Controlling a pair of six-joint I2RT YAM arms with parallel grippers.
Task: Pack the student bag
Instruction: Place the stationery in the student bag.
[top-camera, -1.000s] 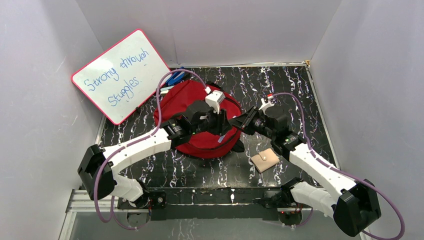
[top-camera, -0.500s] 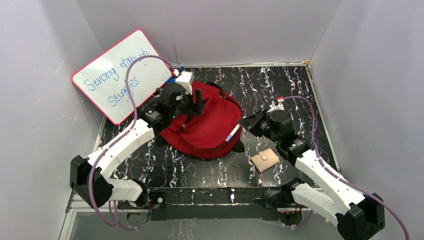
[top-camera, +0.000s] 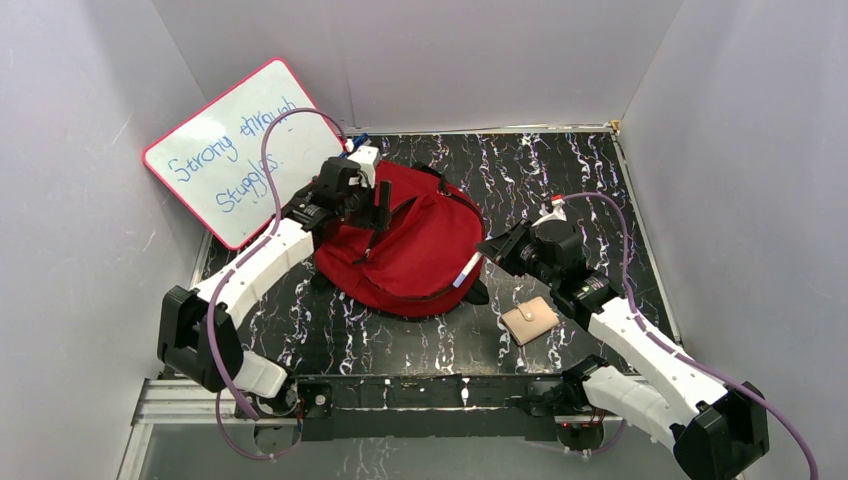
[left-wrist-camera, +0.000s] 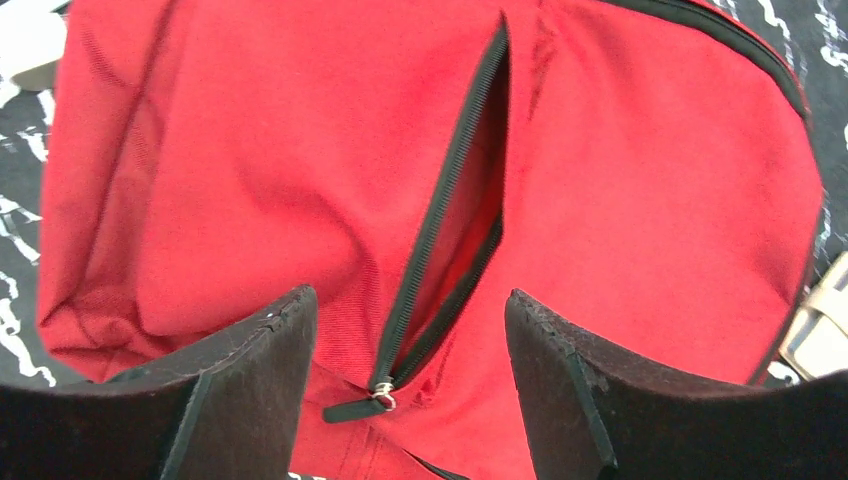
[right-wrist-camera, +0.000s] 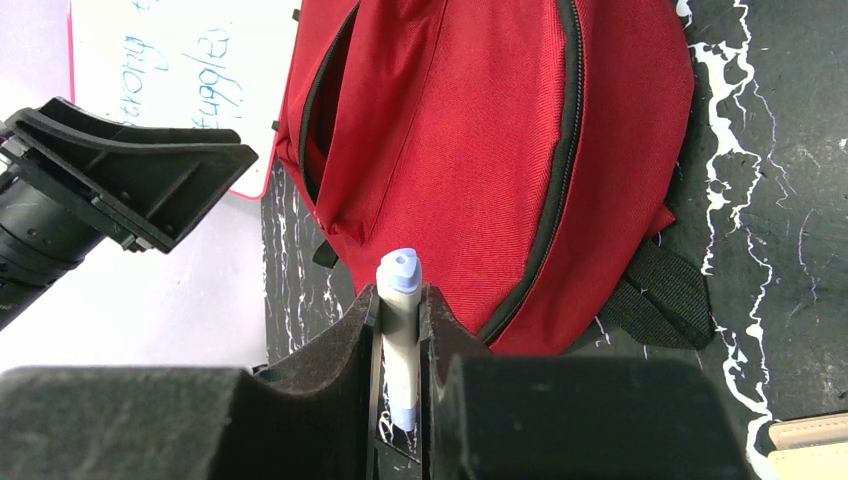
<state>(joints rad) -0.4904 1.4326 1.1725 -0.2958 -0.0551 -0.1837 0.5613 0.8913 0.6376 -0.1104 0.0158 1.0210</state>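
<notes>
Marker (right-wrist-camera: 401, 345) in right fingers (right-wrist-camera: 325, 352), student bag (right-wrist-camera: 480, 150) unzipped

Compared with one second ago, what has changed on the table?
The left end effector moved from the middle of the bag to its far-left side and opened. The right end effector pulled back slightly rightward, shut on the pen. The bag, wallet and whiteboard stayed put.

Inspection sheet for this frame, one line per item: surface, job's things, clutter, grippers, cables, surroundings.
Surface: black white-veined tabletop.
Job's things: dark-red fabric student bag lying flat, front pocket zipper open.
Clutter: small beige wallet right of the bag, apart; pink-framed whiteboard at back left.
Grippers: left gripper open above the pocket; right gripper shut on a white-and-blue marker.
Cables: purple cable looping from each arm.
Surroundings: plain white walls.
</notes>
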